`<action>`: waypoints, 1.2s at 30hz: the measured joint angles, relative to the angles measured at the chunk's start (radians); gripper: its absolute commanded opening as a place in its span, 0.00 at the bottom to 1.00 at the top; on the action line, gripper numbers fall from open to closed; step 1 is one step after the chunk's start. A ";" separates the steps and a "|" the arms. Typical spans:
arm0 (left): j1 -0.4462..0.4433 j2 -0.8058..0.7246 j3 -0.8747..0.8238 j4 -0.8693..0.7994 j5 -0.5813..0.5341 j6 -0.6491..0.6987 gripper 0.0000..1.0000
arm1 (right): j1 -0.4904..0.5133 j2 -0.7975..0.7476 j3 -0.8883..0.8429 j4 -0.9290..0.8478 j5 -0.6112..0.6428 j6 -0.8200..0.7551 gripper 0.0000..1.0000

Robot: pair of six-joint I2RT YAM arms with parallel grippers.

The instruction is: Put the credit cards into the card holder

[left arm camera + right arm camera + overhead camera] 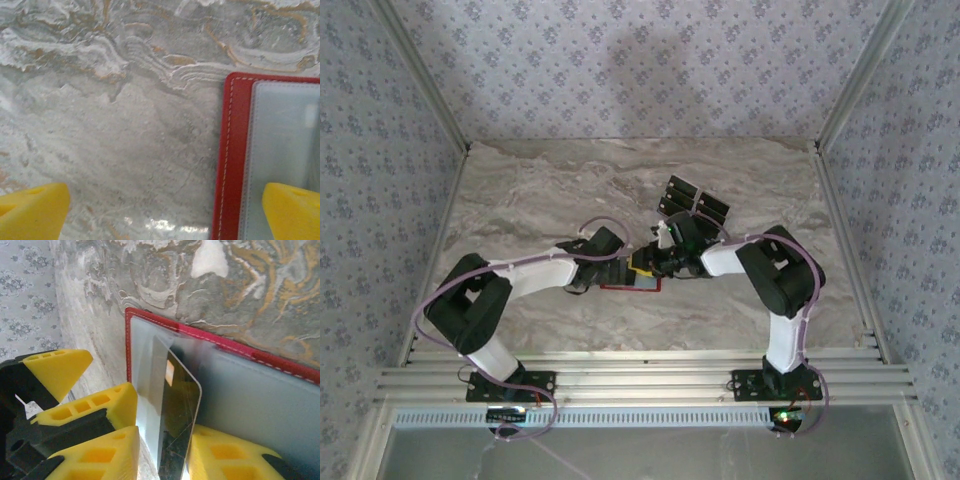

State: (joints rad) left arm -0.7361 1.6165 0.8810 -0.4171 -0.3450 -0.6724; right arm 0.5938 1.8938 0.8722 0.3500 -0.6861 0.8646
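The card holder (630, 287) lies open on the marble, red-edged with grey-blue pockets (260, 395). A black credit card (180, 410) stands on edge over its inside, between the fingers of my right gripper (162, 442). The card leans on the right finger (225, 455), and a gap shows at the left finger (100, 450), so the jaws stand open. My left gripper (162, 212) is wide open and low. One of its fingers (292, 210) is over the holder's (235, 150) pocket and the other is over bare table. More black credit cards (692, 200) lie behind the grippers.
Patterned walls and metal rails close in the marble table (540, 190) on the left, right and back. Both arms meet near the table's middle, with open surface to the left and far right.
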 measured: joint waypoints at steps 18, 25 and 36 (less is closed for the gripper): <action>0.075 -0.061 -0.010 -0.058 -0.005 -0.008 0.99 | 0.017 -0.125 0.138 -0.451 0.194 -0.176 0.32; 0.075 -0.051 -0.027 -0.058 -0.015 -0.006 0.99 | 0.073 -0.098 0.231 -0.595 0.294 -0.253 0.16; 0.075 -0.023 -0.045 -0.051 -0.014 -0.006 0.99 | 0.092 -0.021 0.266 -0.673 0.358 -0.276 0.13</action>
State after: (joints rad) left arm -0.6609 1.5936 0.8364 -0.4679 -0.3595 -0.6785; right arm 0.6857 1.8732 1.1381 -0.3229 -0.3283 0.5888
